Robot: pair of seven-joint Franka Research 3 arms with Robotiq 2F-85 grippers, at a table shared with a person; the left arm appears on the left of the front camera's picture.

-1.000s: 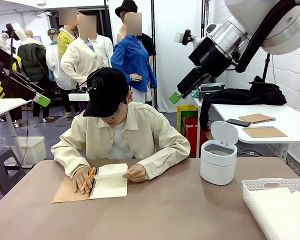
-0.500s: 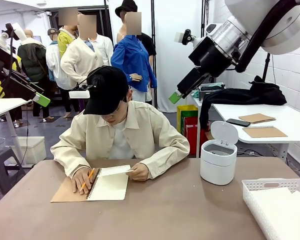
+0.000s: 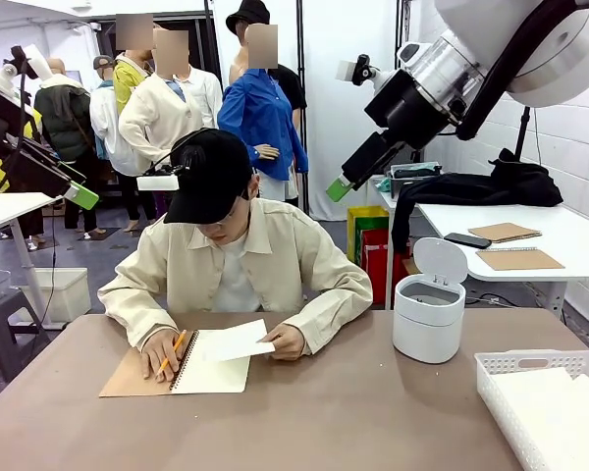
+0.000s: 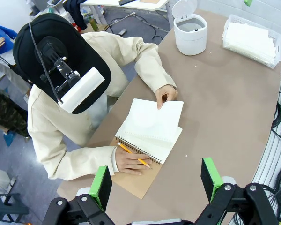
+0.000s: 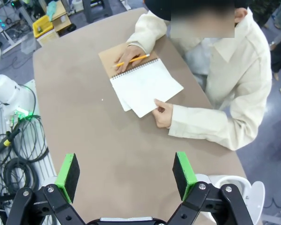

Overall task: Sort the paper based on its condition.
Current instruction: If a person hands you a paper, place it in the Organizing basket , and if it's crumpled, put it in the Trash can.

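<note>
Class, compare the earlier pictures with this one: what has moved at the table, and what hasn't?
The person's hand has flattened the raised sheet and pulled it rightward past the notebook edge; the right gripper has edged leftward. Pencil hand, bin and basket unchanged.

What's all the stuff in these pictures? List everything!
table: one, brown
spiral notebook: one, brown cover, open on table
loose sheet: one, white, held above the notebook
pencil: one, orange, over the notebook
lidded bin: one, white, far right, lid up
basket: one, white, near right corner
paper stack: one, white, inside basket
pencil hand: one, on notebook
sheet hand: one, pinching the sheet
left pincer: one, black and green, open
right pincer: one, black and green, open
</note>
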